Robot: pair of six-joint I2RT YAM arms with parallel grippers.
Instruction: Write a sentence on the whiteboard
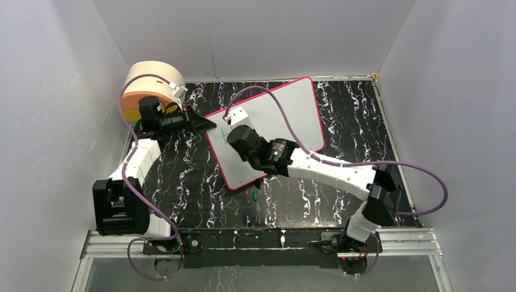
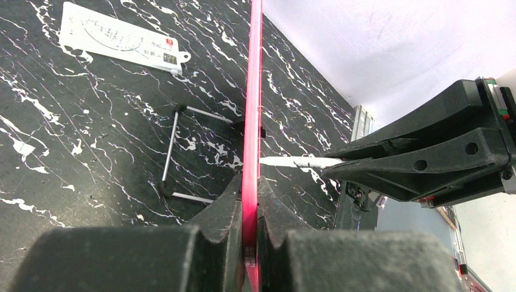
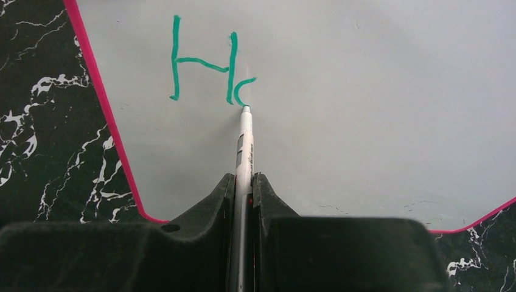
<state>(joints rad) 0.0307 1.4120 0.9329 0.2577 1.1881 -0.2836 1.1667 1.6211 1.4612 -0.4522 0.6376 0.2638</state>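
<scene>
The whiteboard point(image 1: 286, 112), white with a pink-red rim, lies tilted across the middle of the table. My left gripper point(image 1: 208, 125) is shut on its left rim, which runs edge-on as a pink line point(image 2: 252, 91) between the fingers of that gripper point(image 2: 249, 188). My right gripper point(image 3: 243, 179) is shut on a white pen point(image 3: 245, 143) whose tip touches the board surface point(image 3: 377, 91). The sentence point(image 3: 204, 61) stands as a teal-green "H" and a partly drawn curved letter at the pen tip. From above, the right gripper point(image 1: 232, 135) hovers over the board's left part.
A round tan and orange roll point(image 1: 152, 85) sits at the back left, beside the left arm. On the black marbled table, a small white printed card point(image 2: 122, 39) and a thin wire stand point(image 2: 176, 152) lie beside the board. A small green cap point(image 1: 255, 193) lies near the board's front corner.
</scene>
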